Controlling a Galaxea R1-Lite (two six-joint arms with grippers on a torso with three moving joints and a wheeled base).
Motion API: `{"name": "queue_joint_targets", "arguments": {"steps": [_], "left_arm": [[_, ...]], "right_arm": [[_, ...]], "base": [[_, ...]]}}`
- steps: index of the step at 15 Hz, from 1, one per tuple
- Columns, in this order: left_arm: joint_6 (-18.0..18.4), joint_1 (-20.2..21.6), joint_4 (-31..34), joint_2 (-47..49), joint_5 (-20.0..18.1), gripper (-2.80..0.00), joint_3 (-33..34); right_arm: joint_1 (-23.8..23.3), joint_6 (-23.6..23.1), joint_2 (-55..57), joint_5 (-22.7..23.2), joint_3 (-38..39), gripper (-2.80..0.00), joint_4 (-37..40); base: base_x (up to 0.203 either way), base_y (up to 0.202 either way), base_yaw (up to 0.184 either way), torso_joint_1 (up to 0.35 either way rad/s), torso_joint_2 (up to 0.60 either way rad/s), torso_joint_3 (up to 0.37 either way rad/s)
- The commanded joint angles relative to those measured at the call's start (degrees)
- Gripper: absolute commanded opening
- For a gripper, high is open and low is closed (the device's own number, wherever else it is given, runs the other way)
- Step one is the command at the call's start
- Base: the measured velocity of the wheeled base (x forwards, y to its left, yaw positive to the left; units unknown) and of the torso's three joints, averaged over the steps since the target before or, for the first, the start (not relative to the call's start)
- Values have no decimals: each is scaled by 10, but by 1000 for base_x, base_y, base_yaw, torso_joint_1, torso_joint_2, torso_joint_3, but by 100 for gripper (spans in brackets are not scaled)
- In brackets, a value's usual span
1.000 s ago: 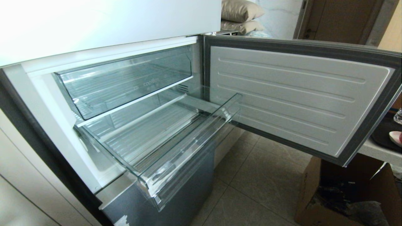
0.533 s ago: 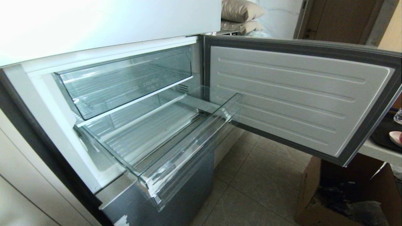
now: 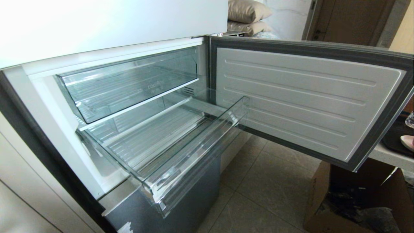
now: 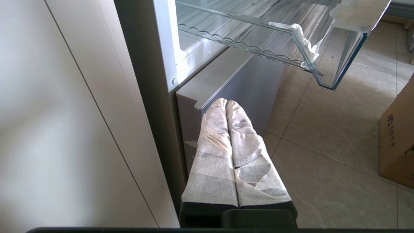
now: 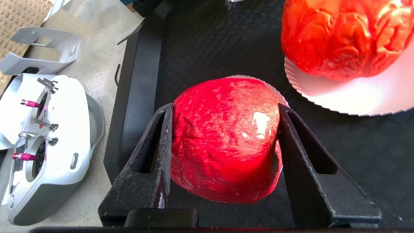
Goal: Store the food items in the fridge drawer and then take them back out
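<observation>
Fingers [image 5: 152, 152] of the right gripper [image 5: 223, 142], made of black rough material, stand on both sides of the glossy red fruit [image 5: 224, 139] and touch its flanks, so the gripper is closed around the fruit at a middle width. The gripper looks down on the fruit from above. The fruit is round, with a wrinkled shiny skin, and it sits on a small white paper plate [image 5: 283, 98] with a ribbed rim, on the black tray [image 5: 207, 42] that has a fine checked texture. Beside the fruit, on the same tray, a second food item [image 5: 343, 35], orange-red, lumpy and glossy, lies on a bigger white plate [image 5: 352, 97]. On the other side of the fruit, off the tray on a speckled counter [image 5: 100, 64], lies a white remote controller [image 5: 45, 142] with pink sticks. The left gripper [image 4: 227, 103] hangs low near the lower corner of the fridge [image 4: 207, 87], below the fridge drawer [image 4: 291, 35]; its two fingers, wrapped in white cloth tape, are pressed together and hold nothing. The fridge drawer [image 3: 181, 152], of clear ribbed plastic with a thick front lip, is pulled out and has nothing in it. Above it sits a deeper clear drawer [image 3: 129, 84], and the grey fridge door [image 3: 307, 97] stands wide.
</observation>
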Motion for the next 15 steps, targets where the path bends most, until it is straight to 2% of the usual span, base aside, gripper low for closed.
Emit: {"name": "queue_joint_targets", "arguments": {"steps": [1,4,7,8,10,11,15], "left_arm": [[0,0,0,0,1,-280,0],[0,0,0,0,0,-280,0],[0,0,0,0,1,-280,0],[0,0,0,0,1,-280,0],[0,0,0,0,1,-280,0],[0,0,0,0,1,-280,0],[0,0,0,0,0,-280,0]], "right_arm": [[0,2,-1,1,-6,-280,-2],[0,1,-16,-2,-9,-280,4],[0,-2,-32,-6,-35,-280,86],[1,-13,-36,-18,-43,-280,112],[2,-94,-37,-67,-71,-280,185],[3,-116,-32,-82,-84,-280,196],[11,-122,-21,-115,-113,-280,198]], "base": [[0,0,0,0,0,0],[0,0,0,0,0,0],[0,0,0,0,0,0],[0,0,0,0,0,0],[0,0,0,0,0,0],[0,0,0,0,0,0],[0,0,0,0,0,0]]}}
